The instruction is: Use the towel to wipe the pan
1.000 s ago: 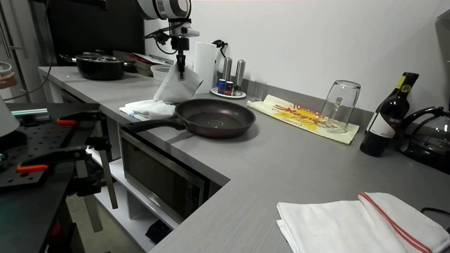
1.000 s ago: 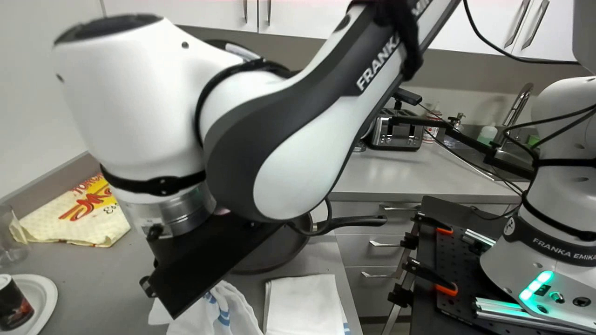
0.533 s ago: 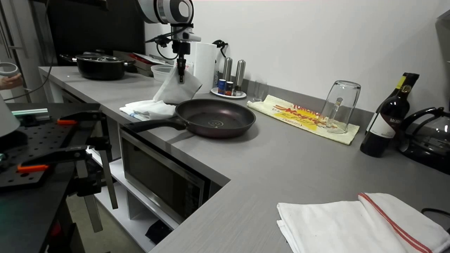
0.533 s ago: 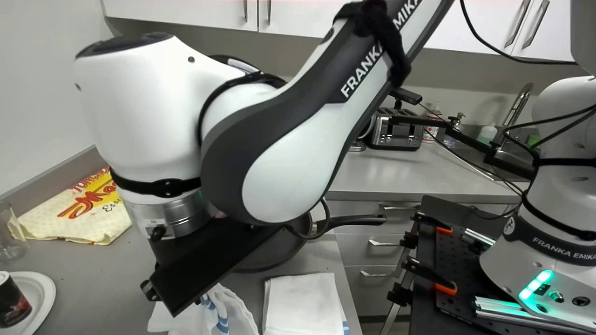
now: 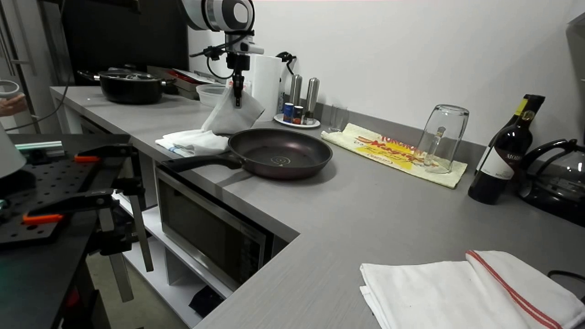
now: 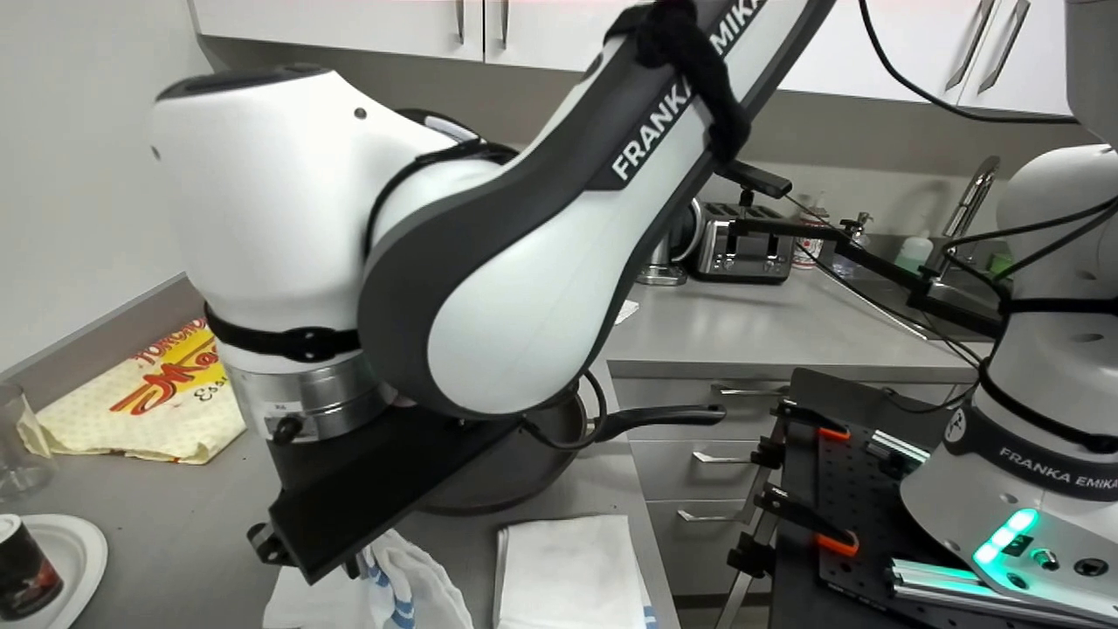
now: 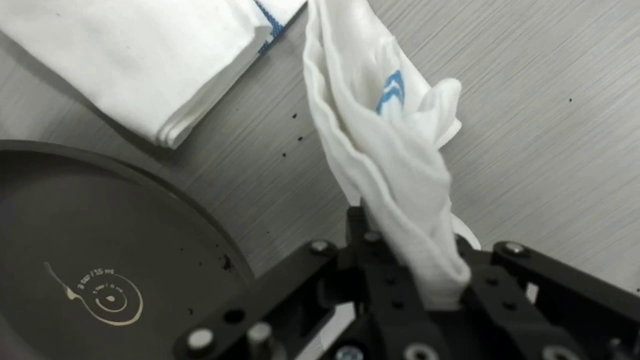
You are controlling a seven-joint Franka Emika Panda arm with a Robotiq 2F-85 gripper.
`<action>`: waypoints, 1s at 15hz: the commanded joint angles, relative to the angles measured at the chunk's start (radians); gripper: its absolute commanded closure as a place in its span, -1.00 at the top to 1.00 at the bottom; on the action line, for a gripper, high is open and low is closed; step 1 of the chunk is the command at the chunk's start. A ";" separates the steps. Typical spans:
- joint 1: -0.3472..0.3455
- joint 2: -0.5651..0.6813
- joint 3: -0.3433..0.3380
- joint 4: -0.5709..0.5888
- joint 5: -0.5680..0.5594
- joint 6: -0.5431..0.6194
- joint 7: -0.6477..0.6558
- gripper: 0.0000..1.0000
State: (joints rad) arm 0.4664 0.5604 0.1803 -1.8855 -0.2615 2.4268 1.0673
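The dark frying pan [image 5: 279, 157] sits on the grey counter, its handle over the front edge; it also shows in an exterior view [image 6: 511, 476], partly behind the arm. In the wrist view the pan [image 7: 125, 225] shows dark specks inside near its rim. My gripper [image 5: 237, 101] is starting to open on a white towel [image 5: 231, 119] with blue marks, beside the pan and higher than its rim. In the wrist view the towel [image 7: 395, 160] is bunched between the fingers [image 7: 407, 227] and hangs toward the counter. The towel's lower edge [image 6: 376, 598] is partly hidden in both exterior views.
A folded white towel [image 5: 196, 142] lies beside the pan; it also shows in the wrist view [image 7: 140, 60]. A paper towel roll [image 5: 267, 87], a plate with shakers [image 5: 297, 121], a yellow cloth [image 5: 388, 153] and a glass jar [image 5: 443, 137] stand along the wall.
My gripper has come down a little with the towel and then shifted slightly right in an exterior view. The pan and the folded towel have not moved.
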 commanded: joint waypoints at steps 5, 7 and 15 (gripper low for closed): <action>0.008 -0.020 -0.026 -0.018 0.032 0.015 -0.039 0.56; 0.014 -0.030 -0.034 -0.028 0.022 0.012 -0.031 0.85; -0.081 -0.203 0.039 -0.203 0.106 -0.005 -0.344 1.00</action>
State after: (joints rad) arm 0.4369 0.4944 0.1827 -1.9755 -0.2218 2.4259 0.8927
